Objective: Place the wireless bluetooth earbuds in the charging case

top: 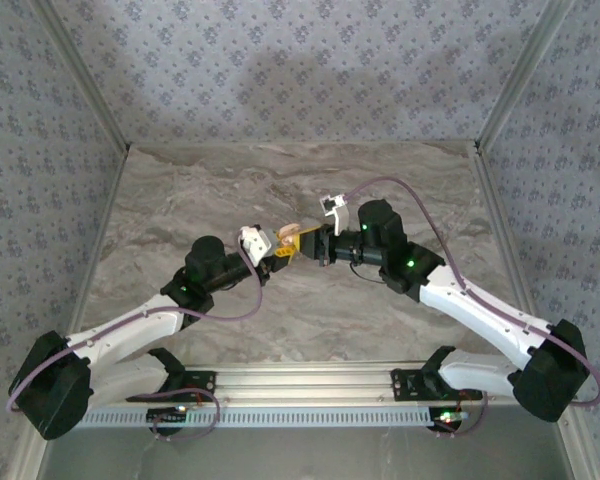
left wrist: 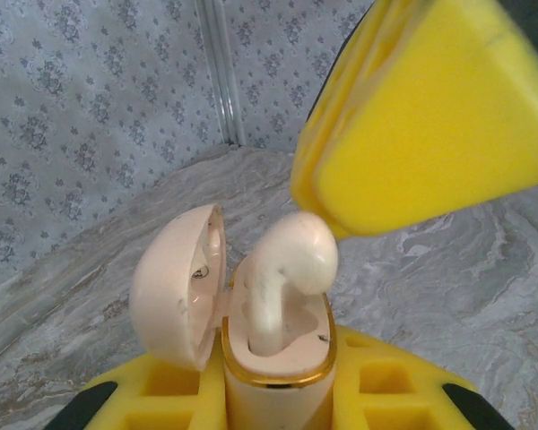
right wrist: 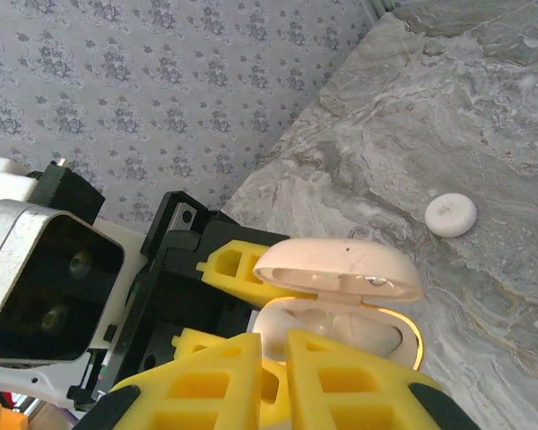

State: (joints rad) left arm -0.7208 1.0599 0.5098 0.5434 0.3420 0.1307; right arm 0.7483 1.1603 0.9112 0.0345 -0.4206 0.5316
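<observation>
One earbud (left wrist: 285,269) stands stem-down, half seated in the open charging case (left wrist: 278,394) pinched between the left fingers (left wrist: 386,387), its head just beneath the right fingers (left wrist: 430,116), which are pressed together, so a downward push looks likely.

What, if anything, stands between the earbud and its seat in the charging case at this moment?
Nothing visible does. The lid is swung open to the side, and the earbud stands stem-down in the charging case, which the left end effector grips. The shut right end effector is right at the earbud's head.
</observation>
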